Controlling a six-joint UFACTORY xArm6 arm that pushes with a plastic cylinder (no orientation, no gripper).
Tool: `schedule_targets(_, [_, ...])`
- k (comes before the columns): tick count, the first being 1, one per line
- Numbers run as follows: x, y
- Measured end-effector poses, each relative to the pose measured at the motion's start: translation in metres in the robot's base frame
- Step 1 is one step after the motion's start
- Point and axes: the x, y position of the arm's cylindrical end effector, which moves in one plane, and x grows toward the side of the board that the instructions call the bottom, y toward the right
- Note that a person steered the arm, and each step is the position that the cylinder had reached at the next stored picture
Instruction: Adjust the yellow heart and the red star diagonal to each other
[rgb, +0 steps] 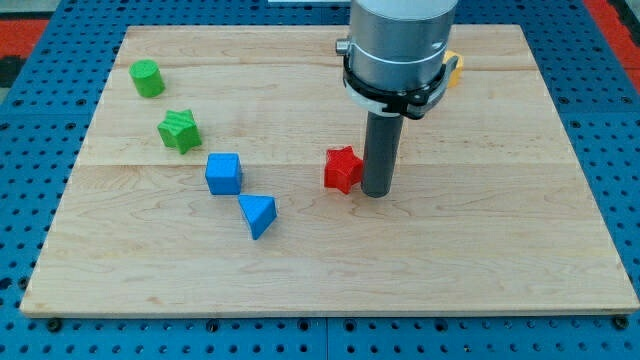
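The red star (342, 169) lies near the middle of the wooden board. My tip (377, 192) stands just to the star's right, touching or almost touching it. The yellow heart (455, 68) is mostly hidden behind the arm's grey body at the view's top right; only a small yellow edge shows.
A green cylinder (147, 78) and a green star (179, 131) lie at the view's upper left. A blue cube (224, 173) and a blue triangular block (258, 214) lie left of the red star. The board (500, 260) sits on a blue pegboard surface.
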Motion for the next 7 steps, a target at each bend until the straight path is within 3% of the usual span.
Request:
schedule_targets(2, [-0.002, -0.026])
schedule_targets(3, [-0.008, 0.011])
schedule_targets(7, [-0.048, 0.016])
